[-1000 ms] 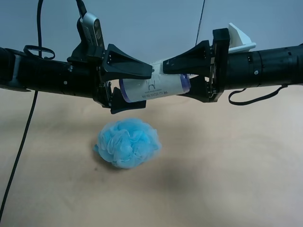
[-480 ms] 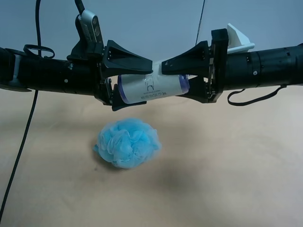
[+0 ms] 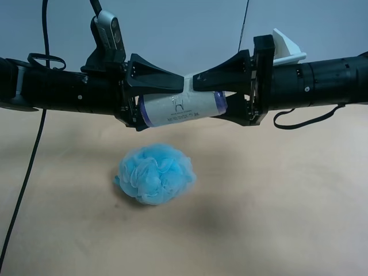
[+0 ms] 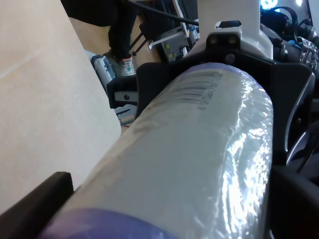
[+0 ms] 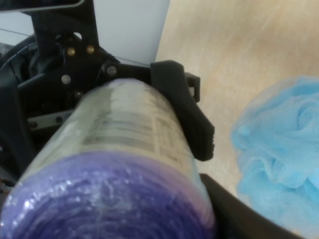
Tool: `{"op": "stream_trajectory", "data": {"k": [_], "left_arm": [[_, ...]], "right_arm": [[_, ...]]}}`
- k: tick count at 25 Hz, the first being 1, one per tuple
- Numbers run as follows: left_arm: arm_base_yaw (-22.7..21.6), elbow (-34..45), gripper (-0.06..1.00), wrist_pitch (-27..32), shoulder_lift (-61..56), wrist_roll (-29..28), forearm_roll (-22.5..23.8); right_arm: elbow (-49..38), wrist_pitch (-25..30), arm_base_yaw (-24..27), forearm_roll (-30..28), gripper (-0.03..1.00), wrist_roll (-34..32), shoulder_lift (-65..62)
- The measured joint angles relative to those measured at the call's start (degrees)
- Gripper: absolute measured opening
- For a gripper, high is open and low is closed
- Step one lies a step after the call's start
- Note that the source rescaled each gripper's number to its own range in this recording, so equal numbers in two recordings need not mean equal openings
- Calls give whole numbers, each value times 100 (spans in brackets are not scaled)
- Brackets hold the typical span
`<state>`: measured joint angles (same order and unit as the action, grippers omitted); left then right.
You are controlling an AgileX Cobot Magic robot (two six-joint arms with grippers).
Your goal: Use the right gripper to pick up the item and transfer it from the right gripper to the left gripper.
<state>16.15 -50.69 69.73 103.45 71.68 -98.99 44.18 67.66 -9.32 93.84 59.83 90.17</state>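
High view: the item (image 3: 179, 108) hangs level in the air above the puff (image 3: 155, 173), which lies on the desk (image 3: 276, 201). The right gripper (image 3: 210, 99), the one with the white wrist piece, grasps the item's purple end, one finger over it and one under. The left gripper (image 3: 167, 106), under the silver capsule, has its fingers over and under the other end, lying against it. The two upper fingertips almost meet on top of the item.

Right wrist view: the item (image 5: 124, 164) fills the picture, purple end nearest. A finger of the left gripper presses along its far side, and the puff (image 5: 279, 149) is down on the desk.

Left wrist view: the item (image 4: 199, 164) runs away from the camera between black fingers on both sides, so the left gripper looks clamped on it. The right gripper holds the far end.

The pickup and lift are done, and both grippers now hold the item. What is left, I judge, is for the right gripper to let go and draw back.
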Motion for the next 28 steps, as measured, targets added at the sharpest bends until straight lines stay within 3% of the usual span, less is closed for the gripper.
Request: {"op": "stream_trajectory", "data": {"k": [3,28], "left_arm": [[0,0,28,0,0,-5,0],[-6,0,21,-76,-235,-507,43]], "right_arm": [[0,-4,0,0,0,0,0],[0,96,5,152,0,59,0]]}}
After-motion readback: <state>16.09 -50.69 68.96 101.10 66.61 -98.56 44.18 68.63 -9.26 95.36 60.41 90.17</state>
